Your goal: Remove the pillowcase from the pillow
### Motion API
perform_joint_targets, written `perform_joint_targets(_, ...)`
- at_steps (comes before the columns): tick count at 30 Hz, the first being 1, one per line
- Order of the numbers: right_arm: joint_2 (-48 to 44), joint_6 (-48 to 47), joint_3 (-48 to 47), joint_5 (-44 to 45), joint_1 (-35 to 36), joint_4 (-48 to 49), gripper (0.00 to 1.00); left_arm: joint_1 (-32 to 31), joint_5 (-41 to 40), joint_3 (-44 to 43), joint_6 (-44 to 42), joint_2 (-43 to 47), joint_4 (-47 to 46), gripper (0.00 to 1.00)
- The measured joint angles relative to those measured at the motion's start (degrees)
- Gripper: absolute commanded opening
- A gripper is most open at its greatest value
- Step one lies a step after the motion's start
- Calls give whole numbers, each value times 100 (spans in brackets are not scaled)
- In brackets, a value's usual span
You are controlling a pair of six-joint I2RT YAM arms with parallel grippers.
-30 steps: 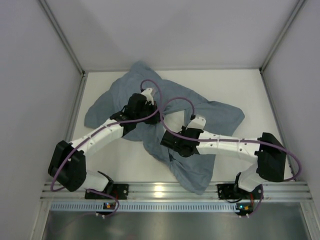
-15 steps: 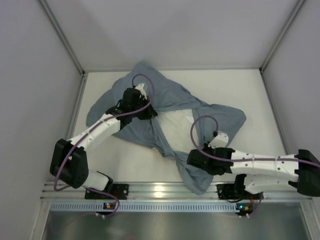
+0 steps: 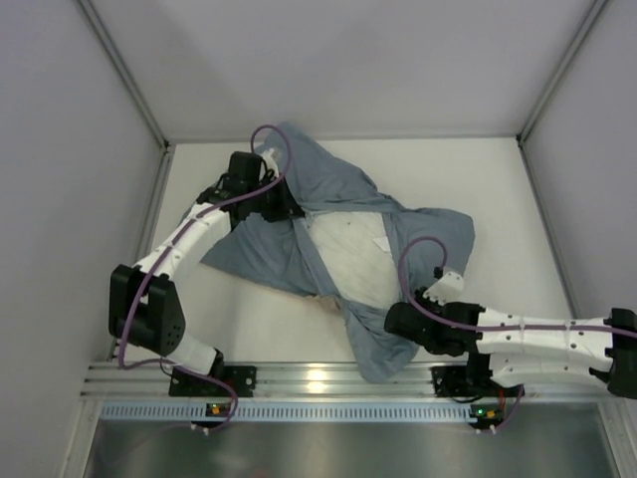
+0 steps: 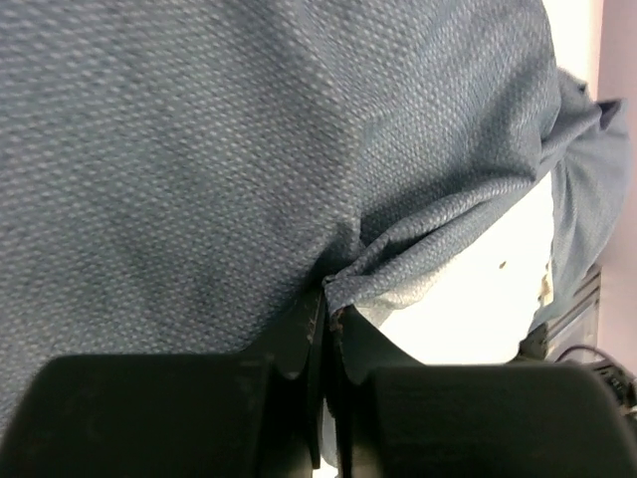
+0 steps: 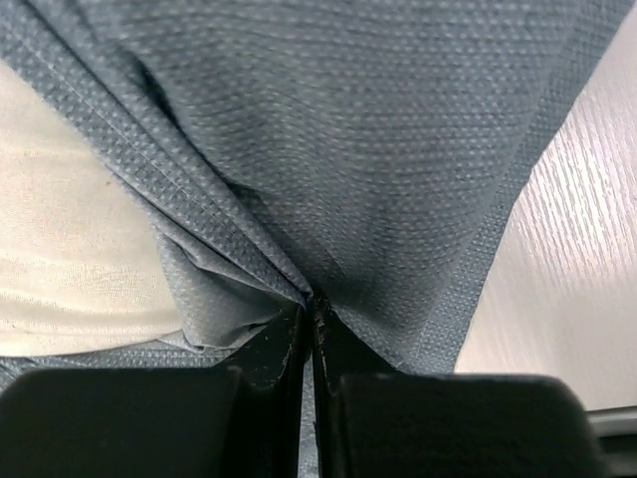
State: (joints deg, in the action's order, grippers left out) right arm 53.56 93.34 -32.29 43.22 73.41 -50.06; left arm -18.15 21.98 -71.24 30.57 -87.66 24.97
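The pillowcase (image 3: 328, 189), plain grey-blue, lies crumpled across the table, pulled open in the middle. The white pillow (image 3: 350, 251) shows bare through that gap. My left gripper (image 3: 282, 207) is shut on a fold of the pillowcase (image 4: 199, 149) at the far left edge of the opening; the pillow (image 4: 478, 299) shows white beside the fold. My right gripper (image 3: 390, 321) is shut on the pillowcase (image 5: 378, 149) at its near end, close to the front rail; the pillow (image 5: 70, 239) shows at the left in that view.
Grey walls close the table (image 3: 498, 179) on the left, back and right. A metal rail (image 3: 328, 378) runs along the near edge by the arm bases. Bare white table (image 5: 587, 249) shows right of the cloth.
My left gripper pulled its fold toward the far left. My right gripper pulled the near end toward the front right. The pillowcase opened between them and more white pillow is bared.
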Motion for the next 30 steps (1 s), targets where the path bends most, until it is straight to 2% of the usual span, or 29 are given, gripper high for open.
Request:
perform_joint_targets(1,83,-114,-35,0,0,42,0,-17,72,35,-57,0,-2,18)
perform_joint_targets(2,155,-247,-79,0,0,81,0,-70,96,79,-107,15,-17,44)
perform_joint_targets(3,219,-387,-138,-2,0,96,0,-129,92,146,-208,55,-39,58)
perform_joint_targets(5,361,-629,-308,0,0,96,0,-374,24,372,-306,236,-90,80)
perform_joint_targets(7,555,-881,-566,2,0,90,0,-758,-98,621,-374,544,-90,86)
perform_joint_targets(8,654,-1003,-708,2,0,81,0,-1025,-216,748,-385,745,-92,99)
perform_joint_targets(11,870,-1285,-1064,-2,0,94,0,-1958,-625,1025,-424,1547,-72,99)
perform_joint_targets(15,876,-1484,-1207,-48,0,131,0,-2841,-1108,1154,-280,2481,-81,99)
perform_joint_targets(17,820,-1519,-1198,-90,0,127,0,-3248,-1338,1150,-50,2684,-131,95)
perform_joint_targets(19,664,-1517,-1115,-116,0,175,0,-3644,-1545,1104,212,2586,-153,90)
perform_joint_targets(23,177,-1471,-774,-160,0,210,0,-4227,-1893,981,730,1635,-278,91)
perform_joint_targets(26,-157,-1462,-608,-203,0,216,0,-4325,-2181,997,1150,863,-249,98)
perform_joint_targets(30,-603,-1427,-442,-249,0,282,0,-4315,-2621,1029,1635,649,-197,99)
